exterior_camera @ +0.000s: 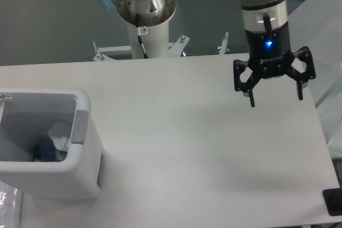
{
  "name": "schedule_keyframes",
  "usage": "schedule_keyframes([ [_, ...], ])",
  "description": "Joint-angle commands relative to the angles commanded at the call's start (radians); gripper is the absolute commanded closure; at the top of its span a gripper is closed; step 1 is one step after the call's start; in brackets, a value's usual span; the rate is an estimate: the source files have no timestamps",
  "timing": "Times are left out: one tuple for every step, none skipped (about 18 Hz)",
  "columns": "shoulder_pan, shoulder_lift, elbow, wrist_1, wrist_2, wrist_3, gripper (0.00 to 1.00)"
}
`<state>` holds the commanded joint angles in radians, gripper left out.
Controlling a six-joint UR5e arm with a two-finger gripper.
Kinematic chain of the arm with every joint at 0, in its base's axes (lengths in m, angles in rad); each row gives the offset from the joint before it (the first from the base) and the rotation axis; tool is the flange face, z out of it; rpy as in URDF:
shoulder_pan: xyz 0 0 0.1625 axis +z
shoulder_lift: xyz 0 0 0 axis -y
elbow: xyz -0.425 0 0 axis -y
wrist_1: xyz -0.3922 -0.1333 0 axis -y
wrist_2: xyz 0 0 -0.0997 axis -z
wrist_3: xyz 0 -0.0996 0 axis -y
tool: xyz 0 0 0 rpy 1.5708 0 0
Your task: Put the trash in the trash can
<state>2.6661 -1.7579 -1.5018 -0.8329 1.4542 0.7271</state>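
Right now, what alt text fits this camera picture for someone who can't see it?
A robot's open gripper hangs empty over the right of a white table. At left, a white trash can holds a bluish bottle and a white wrapper.

Even, cool overhead light, sharp focus; white counter [176,132] mildly washed out, faint soft shadow under the claw [275,95], blue LED glowing.
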Motion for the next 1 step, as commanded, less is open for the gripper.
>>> schedule_keyframes([
  [-0.006, 0.0, 0.0, 0.0, 0.0, 0.0, 0.0],
])
